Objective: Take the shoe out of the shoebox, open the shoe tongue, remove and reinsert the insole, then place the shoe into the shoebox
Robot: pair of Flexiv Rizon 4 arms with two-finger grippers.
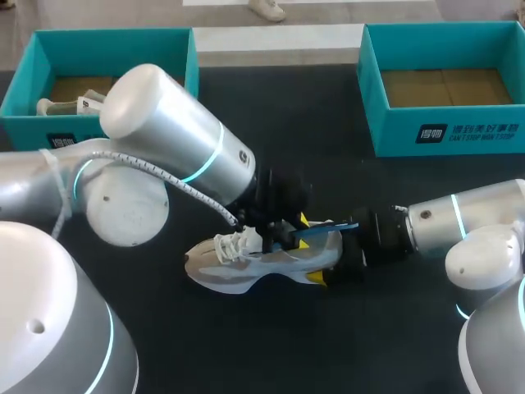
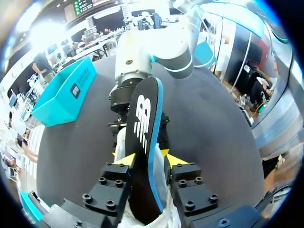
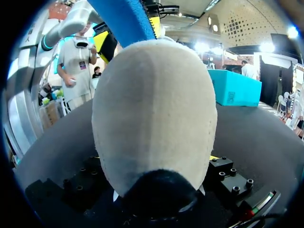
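Insole (image 2: 142, 123) pinched in L hand (image 2: 145, 159), long axis 9–3 o'clock over shoe (image 1: 246, 263); R hand (image 1: 332, 261) clamps heel at 3.

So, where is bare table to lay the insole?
Free: the black tabletop on the robot's side of the white shoe, and the strip toward the empty teal cardboard box. Crowded: at the shoe, where left gripper and right gripper meet.

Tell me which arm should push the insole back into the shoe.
Left, probably: the left hand grips the insole over the shoe, whose heel the right hand holds.
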